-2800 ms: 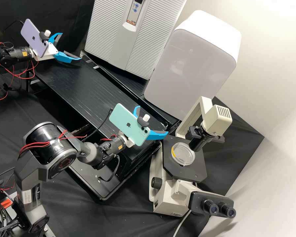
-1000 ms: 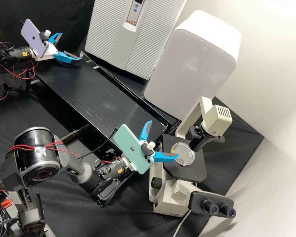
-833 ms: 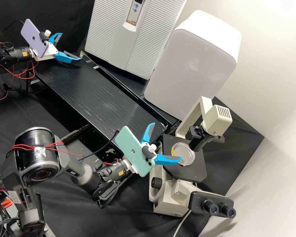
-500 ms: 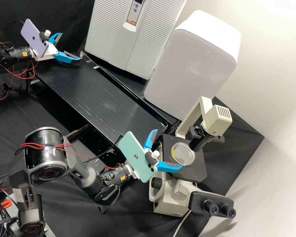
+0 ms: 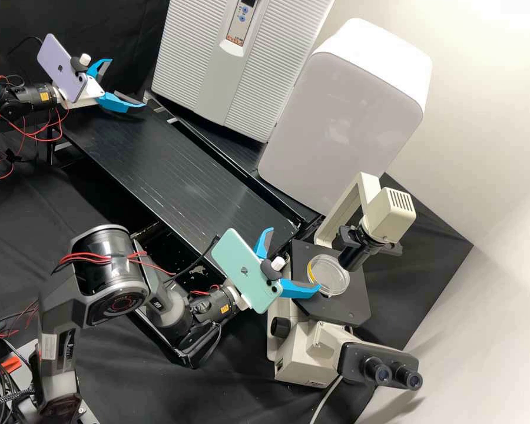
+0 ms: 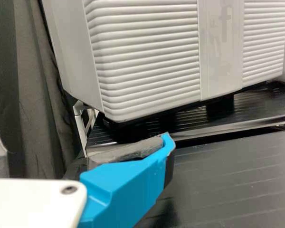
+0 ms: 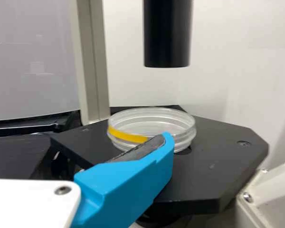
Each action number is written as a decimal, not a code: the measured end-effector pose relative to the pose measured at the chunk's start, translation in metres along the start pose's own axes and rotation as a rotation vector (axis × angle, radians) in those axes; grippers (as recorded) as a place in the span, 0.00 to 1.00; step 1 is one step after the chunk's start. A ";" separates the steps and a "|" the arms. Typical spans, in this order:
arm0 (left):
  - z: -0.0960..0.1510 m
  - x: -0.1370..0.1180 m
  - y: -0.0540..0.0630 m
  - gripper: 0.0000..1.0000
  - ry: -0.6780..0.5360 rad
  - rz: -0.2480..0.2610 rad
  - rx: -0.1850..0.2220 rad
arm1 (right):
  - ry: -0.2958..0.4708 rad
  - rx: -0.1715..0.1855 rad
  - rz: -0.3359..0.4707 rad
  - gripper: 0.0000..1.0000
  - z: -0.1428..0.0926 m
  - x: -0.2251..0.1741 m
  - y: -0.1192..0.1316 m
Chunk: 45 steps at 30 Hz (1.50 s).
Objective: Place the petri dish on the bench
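My right gripper (image 5: 295, 258) is wide open beside the microscope (image 5: 303, 356), and it holds nothing. The petri dish (image 5: 335, 277), which has a yellow strip, lies flat on the microscope's black stage (image 5: 338, 309). One fingertip of mine is at the dish; if it touches, I cannot tell. My left gripper (image 5: 128, 83), also wide open and empty, is well apart from the microscope.

You're looking at a petri dish (image 5: 328, 275) of clear, glossy, plastic-looking material. Your microscope stage (image 5: 335, 309) is smooth, matt black; your bench (image 5: 171, 159) is black with a soft sheen and pale scratches. You'll see the ridged cabinet (image 5: 182, 59) looks like satin plastic, the white box (image 5: 341, 135) smooth and glossy, the black cloth (image 5: 129, 388) matt and creased.
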 end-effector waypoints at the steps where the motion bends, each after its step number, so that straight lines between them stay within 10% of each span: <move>1: 0.000 0.000 0.000 1.00 0.000 0.000 0.000 | -0.002 0.000 0.003 1.00 0.000 0.000 0.001; 22: 0.000 0.000 0.000 1.00 0.000 0.000 0.000 | -0.096 0.064 0.123 1.00 0.024 -0.018 0.035; 45: 0.000 0.000 0.000 1.00 0.000 0.000 0.000 | -0.074 -0.044 0.044 1.00 0.013 0.016 0.032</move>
